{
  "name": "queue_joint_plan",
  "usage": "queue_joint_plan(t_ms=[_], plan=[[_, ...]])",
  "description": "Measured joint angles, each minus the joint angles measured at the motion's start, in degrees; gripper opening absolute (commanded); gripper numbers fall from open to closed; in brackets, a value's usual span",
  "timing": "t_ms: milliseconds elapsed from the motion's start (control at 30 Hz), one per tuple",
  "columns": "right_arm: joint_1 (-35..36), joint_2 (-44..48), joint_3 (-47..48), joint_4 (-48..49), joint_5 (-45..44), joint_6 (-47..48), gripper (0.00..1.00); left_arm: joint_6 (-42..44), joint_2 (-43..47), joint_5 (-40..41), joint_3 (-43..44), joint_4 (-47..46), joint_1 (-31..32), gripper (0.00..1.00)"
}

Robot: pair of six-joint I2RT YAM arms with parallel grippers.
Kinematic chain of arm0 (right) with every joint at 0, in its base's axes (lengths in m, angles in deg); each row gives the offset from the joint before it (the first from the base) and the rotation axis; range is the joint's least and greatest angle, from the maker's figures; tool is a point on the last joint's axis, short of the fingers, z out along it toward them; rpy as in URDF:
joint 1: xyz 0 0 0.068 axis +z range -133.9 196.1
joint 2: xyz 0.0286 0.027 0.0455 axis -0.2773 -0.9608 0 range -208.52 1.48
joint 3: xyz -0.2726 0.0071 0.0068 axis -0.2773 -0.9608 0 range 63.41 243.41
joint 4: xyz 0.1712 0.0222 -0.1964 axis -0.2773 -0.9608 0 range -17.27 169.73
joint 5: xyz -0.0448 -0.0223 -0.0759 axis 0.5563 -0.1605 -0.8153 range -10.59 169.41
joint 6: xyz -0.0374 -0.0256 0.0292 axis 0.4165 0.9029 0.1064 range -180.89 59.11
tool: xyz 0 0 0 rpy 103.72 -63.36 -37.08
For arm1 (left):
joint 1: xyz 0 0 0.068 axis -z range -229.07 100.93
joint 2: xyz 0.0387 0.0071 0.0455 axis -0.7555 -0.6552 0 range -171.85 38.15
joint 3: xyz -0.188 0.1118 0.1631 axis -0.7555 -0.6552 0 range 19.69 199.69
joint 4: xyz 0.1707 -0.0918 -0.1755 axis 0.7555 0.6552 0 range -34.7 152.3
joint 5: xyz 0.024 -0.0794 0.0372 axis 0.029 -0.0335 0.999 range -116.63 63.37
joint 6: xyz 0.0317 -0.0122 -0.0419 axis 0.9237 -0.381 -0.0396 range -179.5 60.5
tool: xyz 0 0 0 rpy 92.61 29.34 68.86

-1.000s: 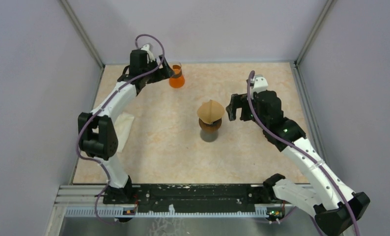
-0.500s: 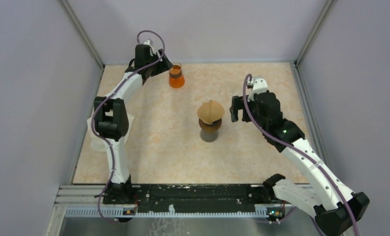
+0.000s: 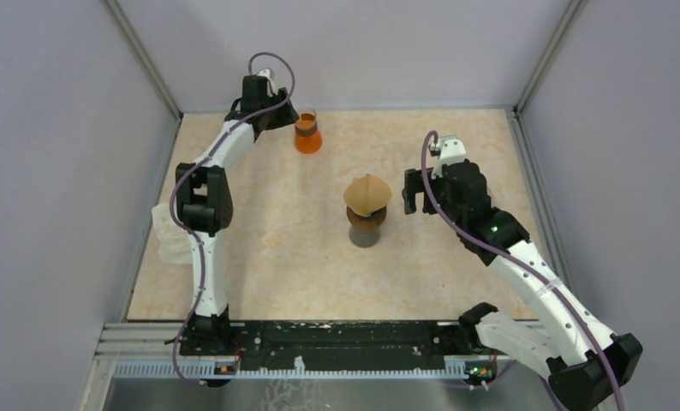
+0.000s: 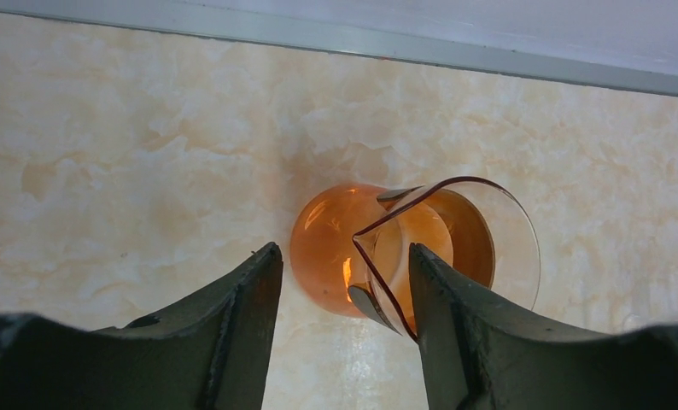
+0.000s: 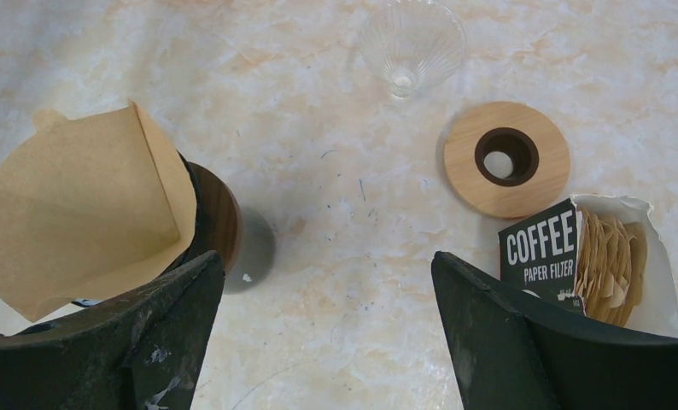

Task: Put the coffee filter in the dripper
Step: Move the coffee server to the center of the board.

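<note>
Top external view first: the dripper (image 3: 366, 229) is standing in the middle of the table (image 3: 285, 265), and the coffee filter (image 3: 367, 193) is sitting on top of it, a tan paper cone covering its mouth. From the right wrist camera the paper is leaning out past one side of the dark wooden collar, so I cannot tell how deep it is seated.

The right gripper (image 3: 412, 190) is hovering just to the right of the dripper at about the filter's height, with its jaws spread wide and nothing between them.

The left gripper (image 3: 287, 118) is reaching well beyond the dripper and to its left, right up against an orange glass flask (image 3: 307, 135). On the left wrist camera its two dark fingers (image 4: 233, 342) are standing partly apart, with the flask's neck and pouring lip lying in the gap just ahead of them. One finger is showing a clear gap to the glass; the other is overlapping the rim, and I cannot tell whether it is touching. It is not gripping anything.

Also on the right wrist camera, to the right of the dripper, a clear glass cone (image 5: 411, 43), a wooden ring (image 5: 506, 158) and an opened pack of paper filters (image 5: 609, 265) are lying on the table.
</note>
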Motion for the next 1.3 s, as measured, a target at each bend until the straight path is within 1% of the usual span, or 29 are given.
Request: queue_joint_plan(t_ms=[233, 400, 700, 867, 1033, 1300], plan=[[0.0, 0.0, 0.0, 0.0, 0.0, -0.1, 0.92, 4.5, -0.6, 0.9, 2.5, 3.4, 0.5, 0.46], [0.0, 0.0, 0.0, 0.0, 0.0, -0.1, 0.92, 7.0, -0.5, 0.9, 3.1, 4.8, 0.8, 0.34], [0.0, 0.2, 0.0, 0.0, -0.1, -0.1, 0.92, 8.5, -0.1, -0.9, 3.2, 6.9, 0.8, 0.16], [0.0, 0.7, 0.0, 0.0, -0.3, -0.1, 0.92, 8.7, 0.2, -2.6, 3.2, 8.3, 0.8, 0.00], [0.0, 1.1, 0.0, 0.0, -0.2, -0.1, 0.92, 9.8, 1.6, -3.0, 2.5, 11.0, 0.8, 0.00], [0.0, 1.8, -0.3, 0.0, 0.2, -0.2, 0.92, 12.2, 8.2, -2.6, -3.7, 17.4, 0.9, 0.00]])
